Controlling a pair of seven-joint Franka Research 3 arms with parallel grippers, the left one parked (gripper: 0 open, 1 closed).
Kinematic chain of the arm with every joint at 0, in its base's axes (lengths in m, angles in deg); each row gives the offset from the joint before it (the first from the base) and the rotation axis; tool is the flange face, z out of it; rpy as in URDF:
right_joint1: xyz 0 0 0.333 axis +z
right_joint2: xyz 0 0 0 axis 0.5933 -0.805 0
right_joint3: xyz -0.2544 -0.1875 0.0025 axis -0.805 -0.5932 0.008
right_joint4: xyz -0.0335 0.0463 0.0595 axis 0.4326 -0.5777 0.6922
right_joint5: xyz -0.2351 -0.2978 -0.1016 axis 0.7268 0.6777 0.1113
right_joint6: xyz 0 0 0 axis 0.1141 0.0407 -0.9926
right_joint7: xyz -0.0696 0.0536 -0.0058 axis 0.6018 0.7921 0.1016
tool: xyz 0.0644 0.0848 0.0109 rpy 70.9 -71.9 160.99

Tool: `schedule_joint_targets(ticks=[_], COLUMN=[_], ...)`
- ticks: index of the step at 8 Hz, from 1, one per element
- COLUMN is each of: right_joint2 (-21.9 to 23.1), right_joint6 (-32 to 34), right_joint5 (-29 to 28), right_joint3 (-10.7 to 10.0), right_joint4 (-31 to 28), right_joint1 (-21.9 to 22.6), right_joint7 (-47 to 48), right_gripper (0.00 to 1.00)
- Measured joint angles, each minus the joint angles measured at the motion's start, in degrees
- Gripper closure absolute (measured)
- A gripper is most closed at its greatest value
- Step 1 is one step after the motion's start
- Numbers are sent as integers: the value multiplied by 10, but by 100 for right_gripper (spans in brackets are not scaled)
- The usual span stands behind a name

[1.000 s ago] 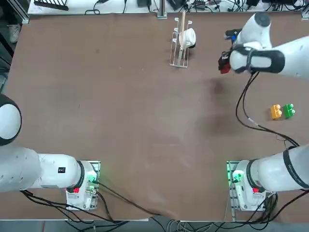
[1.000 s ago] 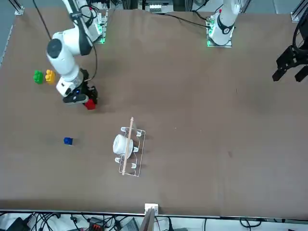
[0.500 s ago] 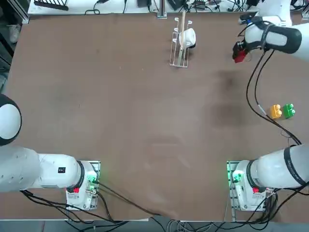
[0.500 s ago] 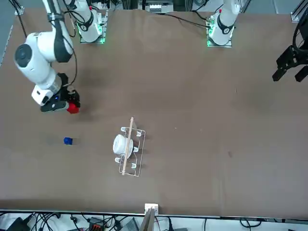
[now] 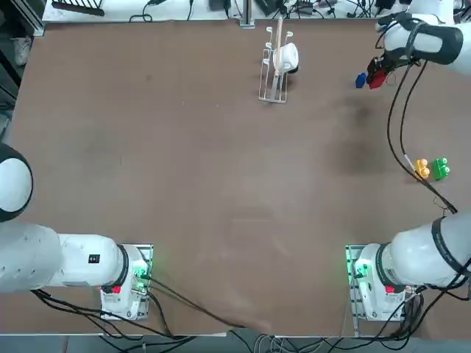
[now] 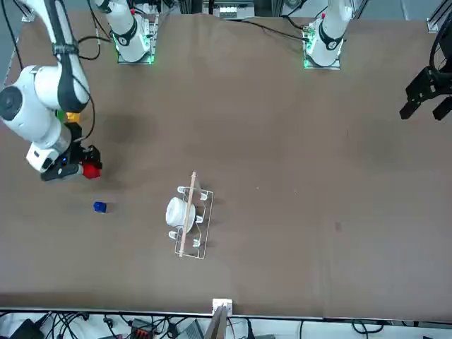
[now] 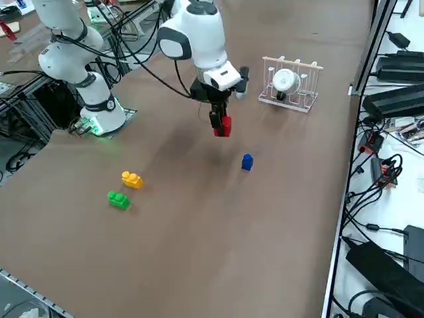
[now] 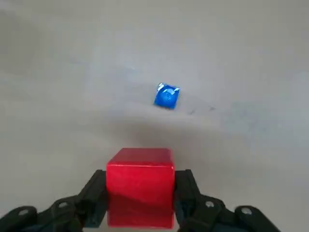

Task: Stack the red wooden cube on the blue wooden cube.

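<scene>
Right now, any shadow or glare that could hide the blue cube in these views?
Wrist view: blue wooden cube sharp, small glare spot on top; red wooden cube in the right gripper casts a soft shadow short of it. Side view: blue cube clear of the arm's shadow.

Red wooden cube (image 8: 140,186) looks smooth, slightly glossy; brown table (image 5: 184,162) matt, possibly felt-like

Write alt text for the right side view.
The right gripper holds the red wooden cube above the brown table, short of the blue wooden cube. Yellow and green studded blocks lie nearer the camera.
</scene>
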Motion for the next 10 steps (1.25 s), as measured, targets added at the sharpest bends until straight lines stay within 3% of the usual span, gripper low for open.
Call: schedule_joint_targets(ticks=[10], right_joint2=[-142], right_joint6=[-5], right_joint5=[-1], right_joint3=[5], right_joint4=[155], right_joint1=[-3], right_joint7=[-21], right_gripper=[30])
